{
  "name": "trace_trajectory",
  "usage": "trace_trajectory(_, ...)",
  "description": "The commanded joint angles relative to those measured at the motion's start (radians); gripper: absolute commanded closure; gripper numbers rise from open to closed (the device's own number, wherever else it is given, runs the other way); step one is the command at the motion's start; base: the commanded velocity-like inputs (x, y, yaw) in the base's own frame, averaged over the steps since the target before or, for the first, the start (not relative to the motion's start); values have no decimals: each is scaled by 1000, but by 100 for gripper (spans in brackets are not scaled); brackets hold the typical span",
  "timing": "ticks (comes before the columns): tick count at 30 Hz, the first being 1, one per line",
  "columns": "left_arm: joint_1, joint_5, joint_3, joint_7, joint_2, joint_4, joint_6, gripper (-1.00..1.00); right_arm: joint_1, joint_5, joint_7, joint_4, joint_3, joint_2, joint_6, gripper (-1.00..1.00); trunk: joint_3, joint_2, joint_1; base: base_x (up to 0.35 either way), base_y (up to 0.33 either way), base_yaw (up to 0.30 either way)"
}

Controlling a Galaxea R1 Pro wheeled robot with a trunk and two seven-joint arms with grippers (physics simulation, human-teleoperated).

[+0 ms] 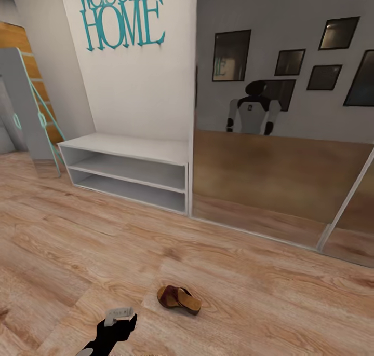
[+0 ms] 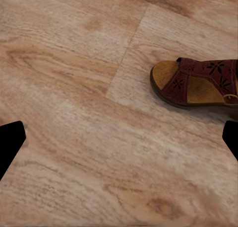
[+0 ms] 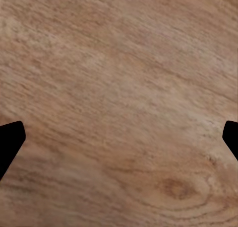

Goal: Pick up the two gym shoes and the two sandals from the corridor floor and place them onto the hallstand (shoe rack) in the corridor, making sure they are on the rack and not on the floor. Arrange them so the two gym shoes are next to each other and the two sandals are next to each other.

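A single brown sandal (image 1: 179, 299) lies flat on the wood-plank corridor floor (image 1: 249, 293), well apart from the white hallstand (image 1: 130, 172), whose bench top and two open shelves stand against the wall under teal "HOME" lettering (image 1: 122, 16). The left claw (image 1: 118, 319) hangs just beside the sandal, over bare planks; in its wrist view the black fingertips (image 2: 10, 140) sit far apart, jaws spread and holding nothing. The right claw (image 3: 119, 142) is likewise spread wide above bare floor. A mirrored panel (image 1: 280, 138) reflects the robot.
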Motion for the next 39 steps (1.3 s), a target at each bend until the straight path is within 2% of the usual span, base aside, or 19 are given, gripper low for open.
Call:
trace_trajectory(1,-1,6,3,-8,-1,1,-2,-100,-2,9,-5,4,0,0,-6,-100,-1,0,0,0,0,300)
trace_trajectory(39,-1,6,3,-6,-2,2,0,-100,-2,8,-5,4,0,0,-5,-100,-8,0,0,0,0,299)
